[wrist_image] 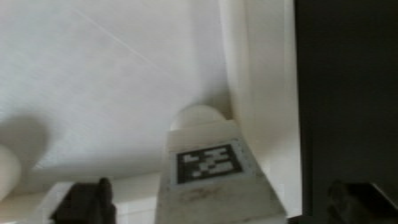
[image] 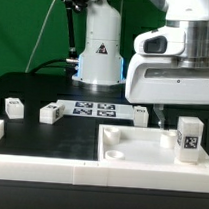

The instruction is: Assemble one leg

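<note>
The tool's [wrist_image: 224,196] spread fingers [wrist_image: 89,203] flank the leg [wrist_image: 210,160] without touching, which only the wrist view shows.

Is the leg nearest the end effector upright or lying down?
Upright: the leg stands on its end, clearly taller than it is wide.

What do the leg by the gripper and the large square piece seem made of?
The leg: probably white plastic, matte; even colour, soft edges, flat black-and-white tag stuck on. The large square piece: same matte white, likely plastic too; smooth rounded sockets.
</note>
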